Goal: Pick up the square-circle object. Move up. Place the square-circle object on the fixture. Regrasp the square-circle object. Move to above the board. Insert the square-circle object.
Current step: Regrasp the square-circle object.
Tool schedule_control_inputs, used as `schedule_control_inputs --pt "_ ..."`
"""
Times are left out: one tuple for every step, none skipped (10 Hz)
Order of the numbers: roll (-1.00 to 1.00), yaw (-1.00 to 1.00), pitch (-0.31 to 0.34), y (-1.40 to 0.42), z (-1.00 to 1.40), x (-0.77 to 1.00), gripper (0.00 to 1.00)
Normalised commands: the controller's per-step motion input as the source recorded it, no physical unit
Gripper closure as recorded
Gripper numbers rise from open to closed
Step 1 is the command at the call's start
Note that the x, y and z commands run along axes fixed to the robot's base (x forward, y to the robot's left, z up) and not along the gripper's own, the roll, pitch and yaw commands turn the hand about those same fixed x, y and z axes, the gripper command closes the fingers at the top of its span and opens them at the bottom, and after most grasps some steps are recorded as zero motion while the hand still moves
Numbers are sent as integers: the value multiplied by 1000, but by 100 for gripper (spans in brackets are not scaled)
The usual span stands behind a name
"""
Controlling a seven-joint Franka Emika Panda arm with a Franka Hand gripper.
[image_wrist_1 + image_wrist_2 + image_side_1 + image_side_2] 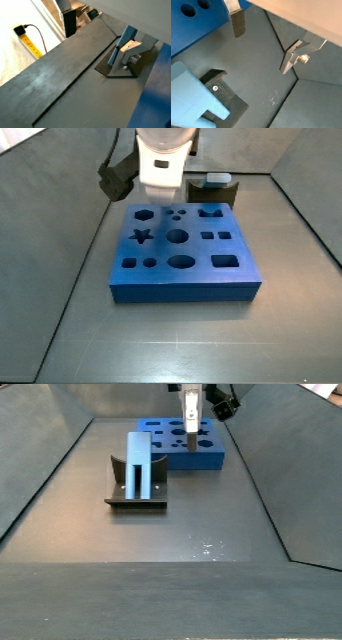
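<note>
The square-circle object (140,466) stands upright on the fixture (138,496), near the board (187,444). The gripper (193,424) hovers above the board, fingers spread, pinching nothing.

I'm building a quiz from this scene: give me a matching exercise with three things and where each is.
Things:
1. square-circle object
2. board
3. gripper

Places:
A. hanging over the board
B. lying flat on the floor
C. standing upright on the fixture

Pairs: 1-C, 2-B, 3-A
</note>
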Motion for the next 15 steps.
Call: schedule_control_inputs --pt "92 365 -19 -46 -12 53 0" --pt "89 298 -85 -50 -19 47 0" --pt "87 238 -110 -51 -16 42 0" --pt "87 217 -86 -26 -5 1000 0" --pt "90 162 -82 -24 -9 1000 0" --pt "109 106 -67 -25 -33 1000 0" --pt "128 71 -65 -26 -39 1000 0" --pt "144 36 -55 -27 -46 1000 0" --pt "146 18 -42 -29 -49 1000 0" --pt "148 8 -29 -30 -53 1000 0" --pt "146 -6 15 -34 -57 1000 0" --pt "146 -11 33 -36 -59 1000 0" --pt "145 -9 75 -38 -58 1000 0" --pt "146 -5 88 -39 -56 1000 0" --pt "149 11 113 -39 -54 938 0"
